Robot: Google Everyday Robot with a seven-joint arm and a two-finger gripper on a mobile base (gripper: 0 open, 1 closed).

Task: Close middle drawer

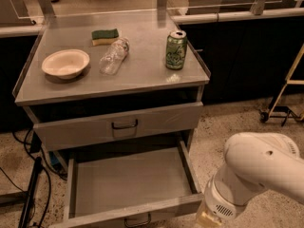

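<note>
The middle drawer [133, 182] of the grey metal cabinet stands pulled far out at the bottom of the camera view. It is a wide, shallow, empty tray. Its narrow front panel [95, 217] runs along the frame's lower edge, with the dark bar handle [137, 221] at the centre. My white arm [251, 175] reaches down at the lower right, and its wrist [216, 210] is right by the drawer's front right corner. The gripper itself is at the frame's edge and partly out of view.
The drawer above [123, 125], with a taller front panel, is slightly open. On the cabinet top [152, 65] are a white bowl [65, 63], a lying clear plastic bottle [114, 56], a green sponge [105, 36] and a green can [176, 50]. Cables [28, 194] lie left; a stand [285, 94] is right.
</note>
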